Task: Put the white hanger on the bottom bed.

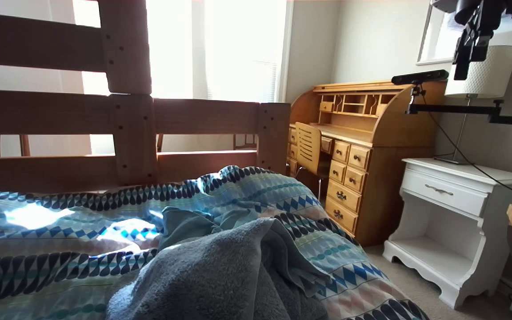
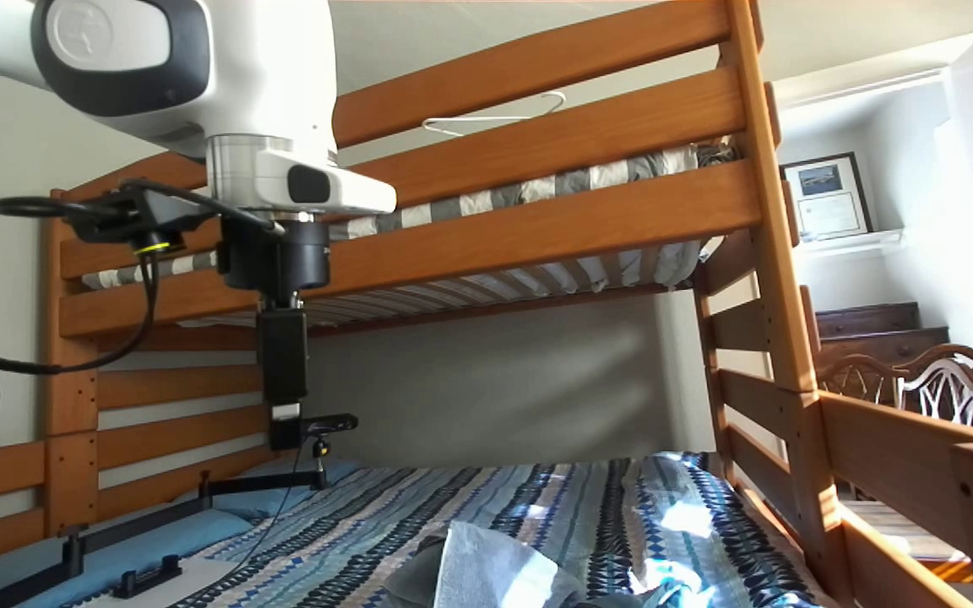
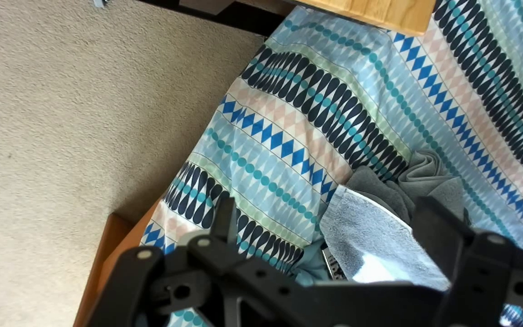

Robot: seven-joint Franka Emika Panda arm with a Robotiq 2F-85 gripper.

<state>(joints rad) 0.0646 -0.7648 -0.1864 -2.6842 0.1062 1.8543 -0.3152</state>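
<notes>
Wrist view, nearest first: claw [image 3: 326, 204], mine, 1, black, its 2 fingers [image 3: 438, 231] standing wide apart. Below the fingers: patterned quilt [image 3: 279, 168], striped in blue, teal, white and pink; on it, grey blanket [image 3: 375, 231], 1, rumpled. Beside the quilt's edge: beige carpet [image 3: 75, 100].

Arm [image 2: 275, 76], mine, white: in an exterior view, at upper left, my claw pointing down from it.

Bottom bed [image 2: 571, 515], 1: in both exterior views, lower than my claw, spread with that quilt, the blanket heaped on top; blue pillows [image 2: 182, 536] at 1 end.

White hanger [image 2: 486, 119], 1: in an exterior view, at the upper bunk [image 2: 579, 224], showing in the gap between the top 2 rails [image 2: 537, 63], well above the bottom bed and well apart from my claw; I cannot tell what bears it.

Farther, in an exterior view: white nightstand [image 1: 445, 186], 1 drawer, bearing a table lamp [image 1: 489, 81]; roll-top desk [image 1: 380, 178], wooden, with a chair [image 1: 308, 146] in front.

Farthest: bright windows [image 1: 247, 49]; framed picture [image 2: 826, 198], 1, on a shelf [image 2: 862, 242].
</notes>
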